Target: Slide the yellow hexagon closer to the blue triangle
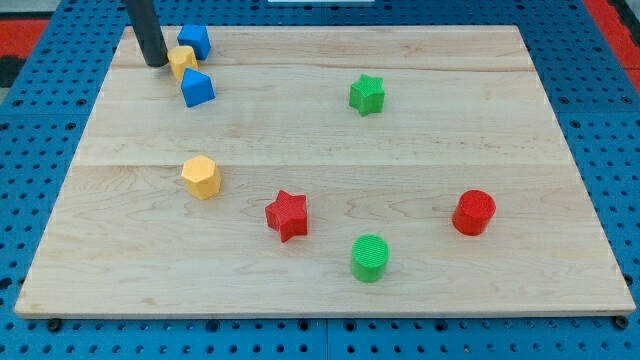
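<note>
My tip (157,63), a plain rod without fingers, touches a small yellow block (181,61) at its 9 o'clock; the blue triangle (197,88) lies just beside at 5 o'clock, the yellow hexagon (201,177) well apart at 6.

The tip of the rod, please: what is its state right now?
My tip: no gripper, holding nothing; it sits just left of the small yellow block.

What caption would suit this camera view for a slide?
My tip touches a small yellow block beside the blue triangle; the yellow hexagon waits below.

Bright even overhead light; soft short shadows under blocks; sharp focus, no glare, no blur.
</note>
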